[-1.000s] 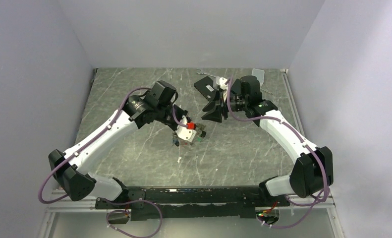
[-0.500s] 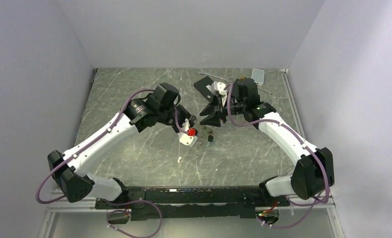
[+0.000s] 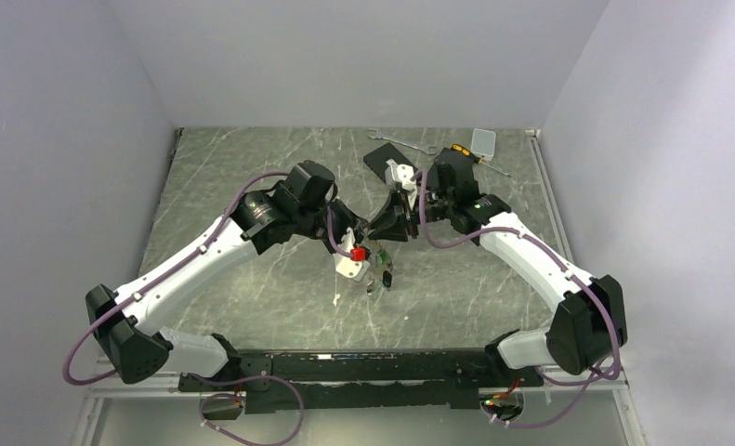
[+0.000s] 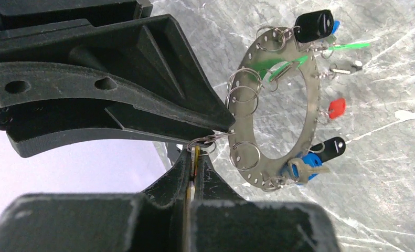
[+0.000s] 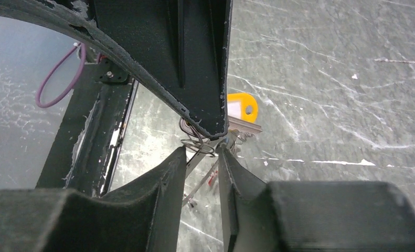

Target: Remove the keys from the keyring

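The keyring (image 4: 312, 79) is a flat silver hoop with holes, hanging above the table. Small split rings carry the keys: black (image 4: 314, 25), green (image 4: 347, 46), red (image 4: 337, 107) and blue (image 4: 309, 160). My left gripper (image 4: 195, 153) is shut on a thin yellow-orange key, whose head shows in the right wrist view (image 5: 242, 107). My right gripper (image 5: 202, 151) has come in from the other side. Its jaws are closing around a split ring (image 5: 194, 143) right at the left fingertips. In the top view both grippers, left (image 3: 367, 249) and right (image 3: 380, 232), meet mid-table with the key bunch (image 3: 379, 271) dangling below.
A black flat box (image 3: 380, 160), a silver wrench (image 3: 402, 142), an orange-and-black tool (image 3: 461, 150) and a small pale case (image 3: 483, 140) lie at the back of the marble table (image 3: 252, 167). Walls close in on both sides.
My right gripper has swung down and left to the left gripper and narrowed from about half open around a split ring. The left gripper has stayed about where it was with the bunch.
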You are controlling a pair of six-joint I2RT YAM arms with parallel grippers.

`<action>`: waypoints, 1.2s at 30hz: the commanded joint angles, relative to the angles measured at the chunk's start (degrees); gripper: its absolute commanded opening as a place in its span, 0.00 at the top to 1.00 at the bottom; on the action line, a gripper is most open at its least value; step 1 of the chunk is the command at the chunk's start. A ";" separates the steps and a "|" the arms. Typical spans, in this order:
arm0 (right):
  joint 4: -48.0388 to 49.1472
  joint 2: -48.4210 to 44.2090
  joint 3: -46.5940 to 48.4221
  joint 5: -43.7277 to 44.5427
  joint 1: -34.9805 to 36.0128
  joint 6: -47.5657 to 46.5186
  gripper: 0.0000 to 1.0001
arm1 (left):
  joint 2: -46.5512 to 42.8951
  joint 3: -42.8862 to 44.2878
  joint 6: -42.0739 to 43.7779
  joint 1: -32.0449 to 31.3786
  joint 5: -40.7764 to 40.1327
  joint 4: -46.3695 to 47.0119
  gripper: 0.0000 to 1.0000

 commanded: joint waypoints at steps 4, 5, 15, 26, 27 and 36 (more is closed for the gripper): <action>-0.34 -1.38 2.07 -1.37 0.06 -2.57 0.89 | -2.68 0.19 0.75 -0.32 0.04 3.65 1.00; -0.45 -1.41 2.17 -1.18 0.04 -2.57 0.93 | -2.82 0.11 0.65 -0.34 -0.20 3.58 1.00; 16.33 -1.06 -3.28 -0.37 -1.55 16.09 1.00 | -5.87 -3.05 1.21 -0.33 -0.97 4.70 1.00; 43.87 1.61 -11.92 0.82 -2.75 45.76 1.00 | -8.05 -7.27 4.68 -0.96 -0.97 5.88 1.00; 45.68 1.99 -12.46 0.97 -3.05 48.97 1.00 | -8.33 -7.77 4.91 -1.04 -1.01 6.36 1.00; 64.82 6.78 -16.43 -1.56 -3.80 65.49 0.98 | -10.08 -11.70 6.64 -1.16 -2.34 12.73 1.00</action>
